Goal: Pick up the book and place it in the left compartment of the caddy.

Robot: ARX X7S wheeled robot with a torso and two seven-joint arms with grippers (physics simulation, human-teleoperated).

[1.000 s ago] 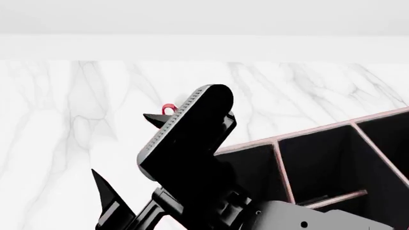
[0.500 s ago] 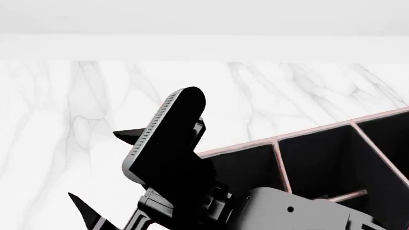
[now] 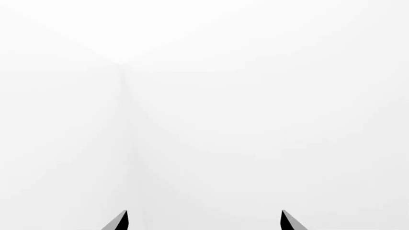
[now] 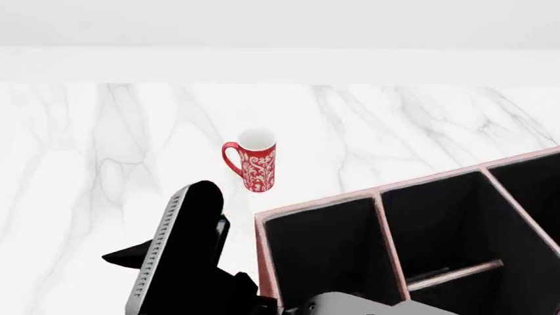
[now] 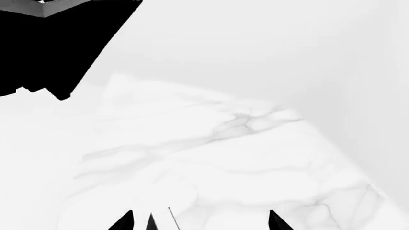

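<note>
The left claw [image 3: 203,221] showed two tips spread wide against blank white, holding nothing. From the head, a black claw, the robot's own, showed just beside the caddy [image 4: 262,249], near the mug [image 4: 254,167]. The right claw [image 5: 201,221] gaped empty above the table [image 5: 223,158].

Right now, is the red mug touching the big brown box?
Apart. In the head view, the red mug stands on the marble table, with a strip of bare white marble showing between it and the caddy.
</note>
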